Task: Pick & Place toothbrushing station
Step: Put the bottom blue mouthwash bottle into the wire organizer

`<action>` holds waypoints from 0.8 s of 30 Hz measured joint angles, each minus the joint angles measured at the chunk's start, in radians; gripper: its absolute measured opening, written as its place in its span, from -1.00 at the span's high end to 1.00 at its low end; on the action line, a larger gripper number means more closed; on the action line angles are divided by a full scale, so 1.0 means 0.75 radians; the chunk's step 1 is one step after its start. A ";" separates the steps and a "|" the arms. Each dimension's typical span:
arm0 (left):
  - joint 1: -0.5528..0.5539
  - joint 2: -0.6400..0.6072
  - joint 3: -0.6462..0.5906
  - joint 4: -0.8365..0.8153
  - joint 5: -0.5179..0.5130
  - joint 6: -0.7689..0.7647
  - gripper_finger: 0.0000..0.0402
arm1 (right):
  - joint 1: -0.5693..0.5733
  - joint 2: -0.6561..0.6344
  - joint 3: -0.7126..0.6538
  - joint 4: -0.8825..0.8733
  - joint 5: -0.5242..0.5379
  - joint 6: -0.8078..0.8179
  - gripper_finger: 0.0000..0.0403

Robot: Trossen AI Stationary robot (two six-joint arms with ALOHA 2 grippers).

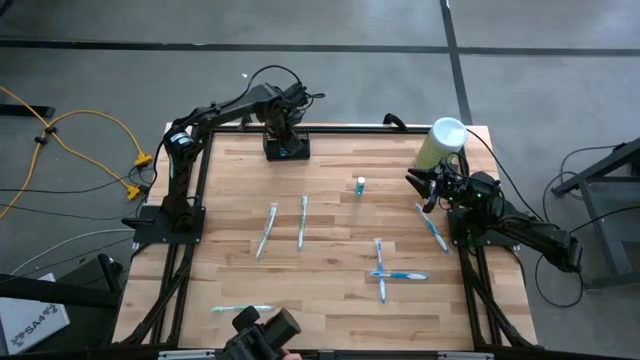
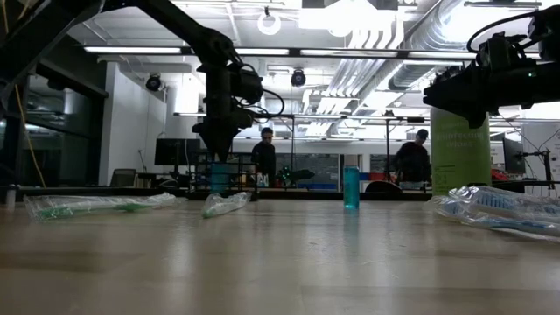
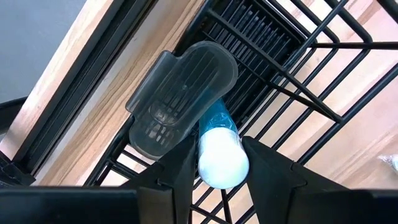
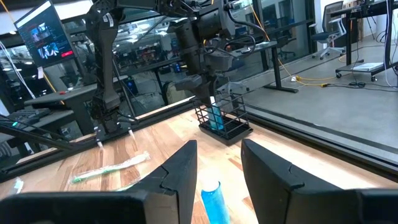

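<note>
Here the left gripper [image 3: 219, 155] holds a blue tube [image 3: 219, 146] over the black caddy [image 3: 261, 43].

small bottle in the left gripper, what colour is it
Blue with a white cap; the left wrist view shows it best.

1. Grey concrete floor [image 1: 330, 25], dark seam lines.
2. Yellow cable [image 1: 80, 135] on the floor.
3. Ceiling strip lights [image 2: 350, 52], exposed ducts [image 2: 411, 39].
4. Two people [image 2: 264, 156] standing beyond the counter.
5. Office chair [image 4: 333, 18], desks.

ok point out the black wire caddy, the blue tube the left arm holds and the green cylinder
black wire caddy [image 4: 225, 122], right wrist view, front wire wall
blue tube [image 3: 221, 155], left wrist view, white cap end
green cylinder [image 1: 438, 147], high view, pale green side below the lid
</note>
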 joint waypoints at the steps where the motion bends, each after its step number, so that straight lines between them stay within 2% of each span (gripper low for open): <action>1: 0.001 0.000 0.000 0.000 0.002 0.000 0.35 | 0.000 0.000 0.000 0.000 0.000 0.000 0.42; 24: 0.004 -0.025 0.008 -0.009 -0.001 0.002 0.34 | 0.000 0.000 0.000 0.000 0.000 0.000 0.42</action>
